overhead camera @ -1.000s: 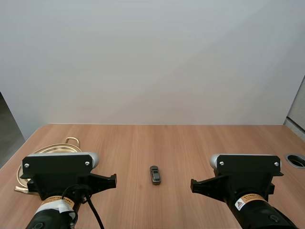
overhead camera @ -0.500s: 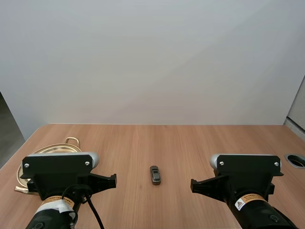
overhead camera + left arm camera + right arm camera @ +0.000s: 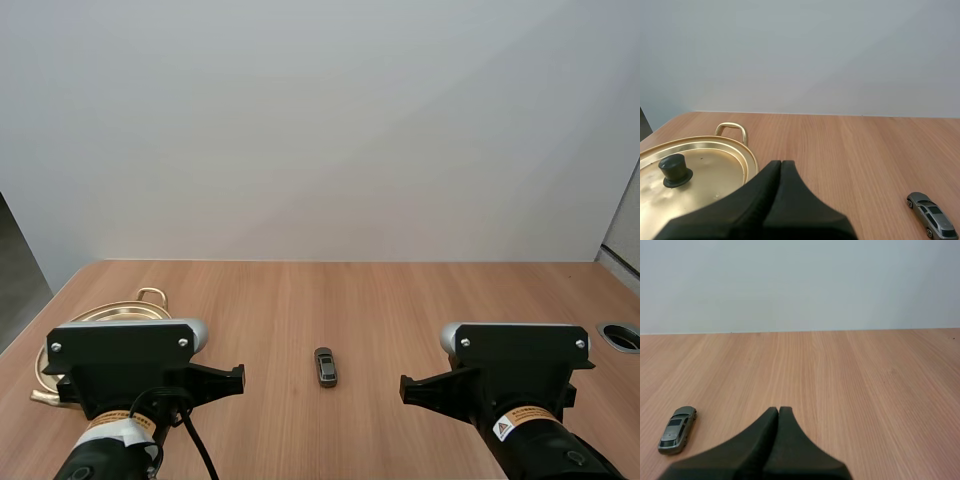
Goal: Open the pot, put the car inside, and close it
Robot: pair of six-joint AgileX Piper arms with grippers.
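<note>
A small grey toy car (image 3: pixel 325 366) lies on the wooden table midway between my two arms; it also sits off to the side of each gripper as the car (image 3: pixel 931 220) and the car (image 3: pixel 677 429). A brass pot (image 3: pixel 90 322) with its lid (image 3: pixel 692 174) on and a black knob (image 3: pixel 675 170) stands at the table's left, partly behind my left arm. My left gripper (image 3: pixel 780 164) is shut on nothing, just beside the pot's rim. My right gripper (image 3: pixel 778 411) is shut too, over bare wood to the right of the car.
A round cable hole (image 3: pixel 622 336) is set into the table at the far right edge. A plain wall rises behind the table's back edge.
</note>
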